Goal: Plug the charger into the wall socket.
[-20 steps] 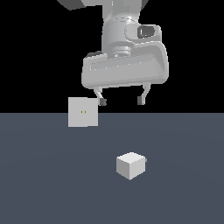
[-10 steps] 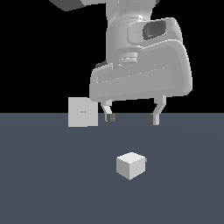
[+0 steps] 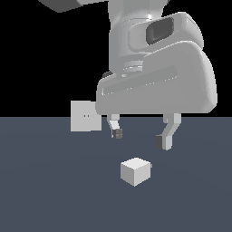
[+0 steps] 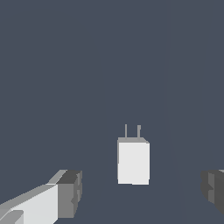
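Between the fingertips nothing is held: the gripper (image 3: 140, 137) is spread wide, jaws well apart, and is poised above the charger (image 3: 135, 171) without contact. On the wrist view the charger (image 4: 133, 162) is seen between the two finger pads (image 4: 70, 194), clear gaps on both sides, so the opening is judged ample for the cube. Two thin prongs (image 4: 132, 131) are shown sticking out of one end of the charger; in the exterior view they are not resolved. The charger is lying free on the dark grey floor (image 3: 45, 195), near the middle of the scene. The wall socket (image 3: 85, 116) is stood upright further back, toward the exterior view's left, well apart from the charger, partly overlapped by the hand body in that view; its two small yellowish holes are visible and unoccupied. Progress is judged early: the hand is roughly lined up over the part, nothing more. Not yet done: descent, closing on the cube, lift, carrying it to the panel, prong-to-hole alignment, insertion. Whether the prongs point toward the socket cannot be told from these views, so reorientation may be needed. Main risk is judged to be an off-centre grasp skewing the cube, given how tight the holes look.
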You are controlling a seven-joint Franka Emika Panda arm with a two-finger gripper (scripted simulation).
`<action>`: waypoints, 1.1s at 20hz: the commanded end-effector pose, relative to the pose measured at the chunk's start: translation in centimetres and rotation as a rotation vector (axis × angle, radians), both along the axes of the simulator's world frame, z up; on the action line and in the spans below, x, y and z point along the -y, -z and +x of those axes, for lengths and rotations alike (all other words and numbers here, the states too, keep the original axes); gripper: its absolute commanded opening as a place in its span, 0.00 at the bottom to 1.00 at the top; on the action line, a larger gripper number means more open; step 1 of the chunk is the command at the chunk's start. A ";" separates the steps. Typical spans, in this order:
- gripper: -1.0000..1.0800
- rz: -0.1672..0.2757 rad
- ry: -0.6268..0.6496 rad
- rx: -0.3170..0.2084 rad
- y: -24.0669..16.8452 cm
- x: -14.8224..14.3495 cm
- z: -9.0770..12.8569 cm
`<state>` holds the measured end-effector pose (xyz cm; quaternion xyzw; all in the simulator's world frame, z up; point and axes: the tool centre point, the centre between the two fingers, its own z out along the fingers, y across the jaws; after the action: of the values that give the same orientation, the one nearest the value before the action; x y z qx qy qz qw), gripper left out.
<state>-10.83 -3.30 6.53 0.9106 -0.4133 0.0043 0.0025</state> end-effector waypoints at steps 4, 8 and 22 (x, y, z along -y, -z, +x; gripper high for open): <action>0.96 -0.001 0.034 0.001 0.4 -0.1 -0.5; 0.96 0.000 0.027 0.001 0.4 -0.1 -0.4; 0.96 0.001 0.026 0.001 3.6 -0.1 -0.4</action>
<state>-11.22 -3.18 3.62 0.9052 -0.4251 0.0048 0.0021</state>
